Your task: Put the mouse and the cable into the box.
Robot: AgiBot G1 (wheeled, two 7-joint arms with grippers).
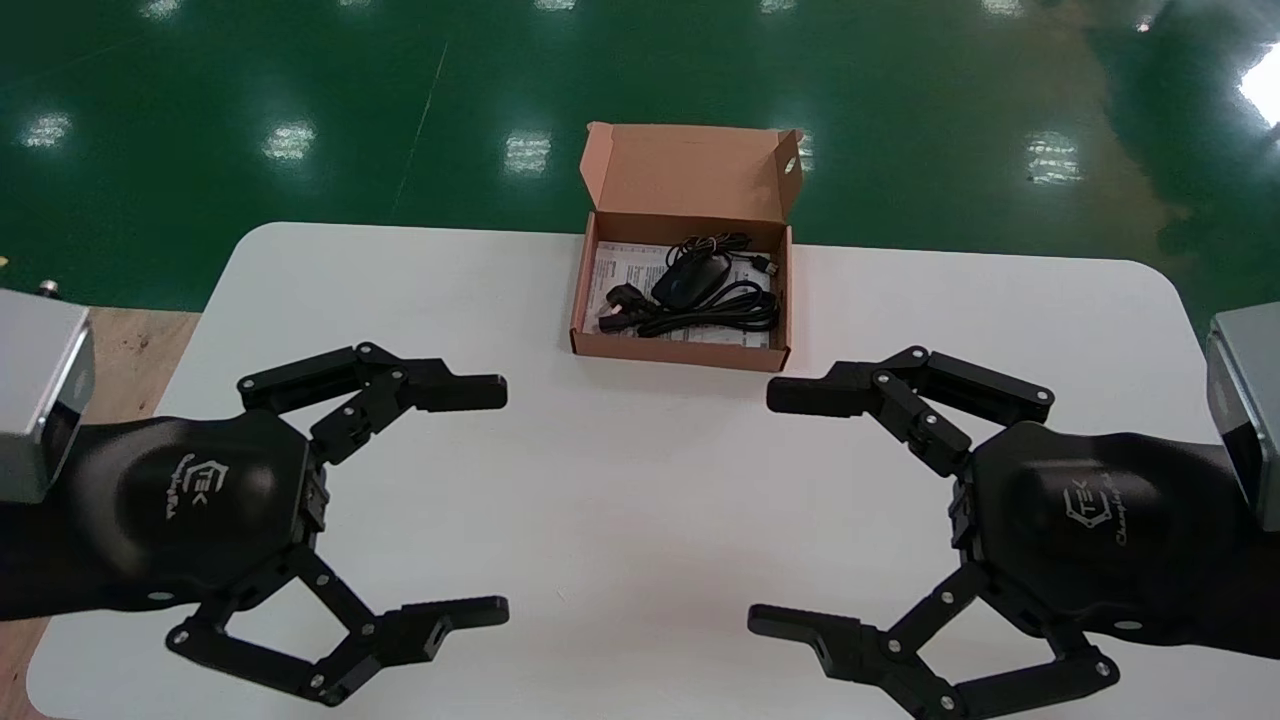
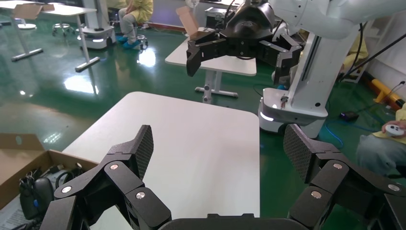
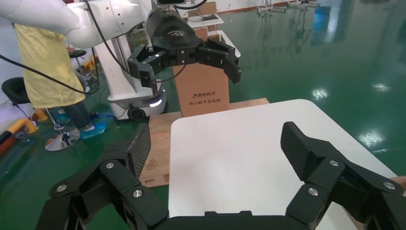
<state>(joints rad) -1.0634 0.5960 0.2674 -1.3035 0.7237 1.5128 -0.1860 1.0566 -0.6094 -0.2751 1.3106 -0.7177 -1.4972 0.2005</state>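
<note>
An open cardboard box [image 1: 680, 350] stands at the table's far middle, lid flap up. Inside it lie a black mouse [image 1: 690, 279] and a coiled black cable [image 1: 700, 312] on a printed sheet. The box's corner with the mouse [image 2: 29, 195] shows at the edge of the left wrist view. My left gripper [image 1: 500, 500] hovers open over the near left of the table, nothing between its fingers. My right gripper [image 1: 765, 508] mirrors it on the near right, open and empty. Each wrist view shows its own gripper [image 2: 218, 148] [image 3: 215, 141] spread wide above bare white tabletop.
The white table [image 1: 620, 470] has rounded corners and a green floor beyond it. A wooden pallet [image 1: 120, 350] lies off the left edge. Each wrist view shows the other arm's gripper [image 2: 239, 45] [image 3: 186, 57] farther off. A brown carton [image 3: 201, 91] stands past the table's left end.
</note>
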